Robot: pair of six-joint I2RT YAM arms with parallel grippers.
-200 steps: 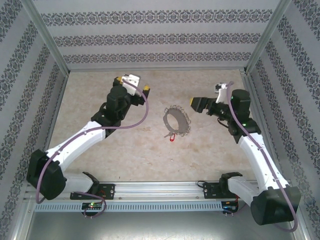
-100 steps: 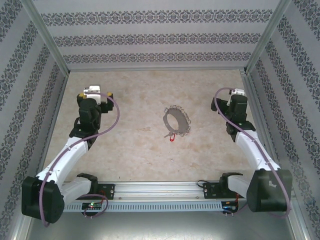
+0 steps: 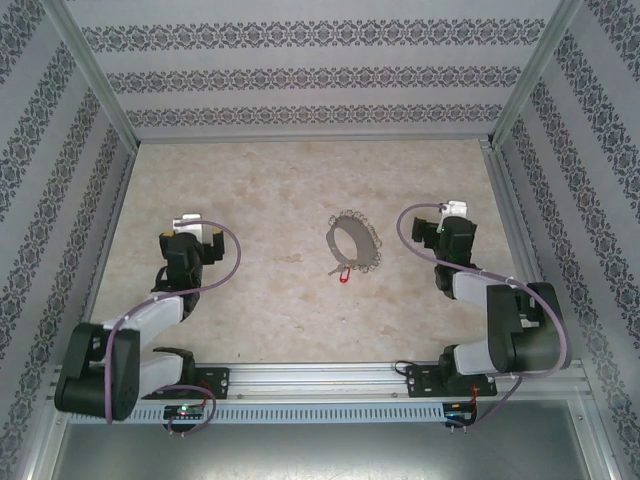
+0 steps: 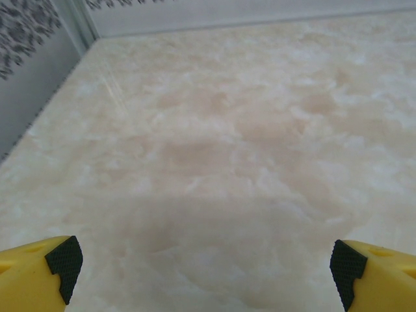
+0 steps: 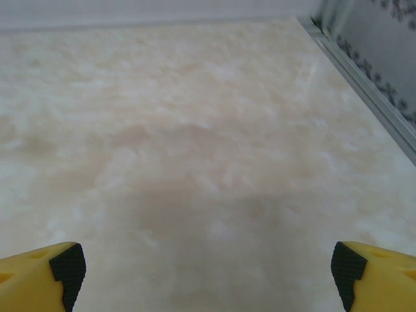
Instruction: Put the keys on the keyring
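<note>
The keyring (image 3: 355,243) lies mid-way across the surface (image 3: 270,190), with the red-headed key (image 3: 345,275) touching its near edge. Whether it is threaded is too small to tell. The left gripper (image 4: 205,260) and right gripper (image 5: 208,263) hang well aside, fingers spread and empty. If the key is loose, the next move is to reach in, steady the hoop and pinch the key's head.

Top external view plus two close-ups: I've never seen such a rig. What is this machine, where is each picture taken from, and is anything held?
Two robot arms are bolted at the near edge of a marbled table; the overhead camera looks down from behind them. Each close-up comes from a wrist camera, looking past yellow, black-tipped fingers. The left tool and right tool are open, holding nothing. Between the arms lies the keyring, a grey hoop fringed with silvery pieces, with the small red-headed key by its near edge.
</note>
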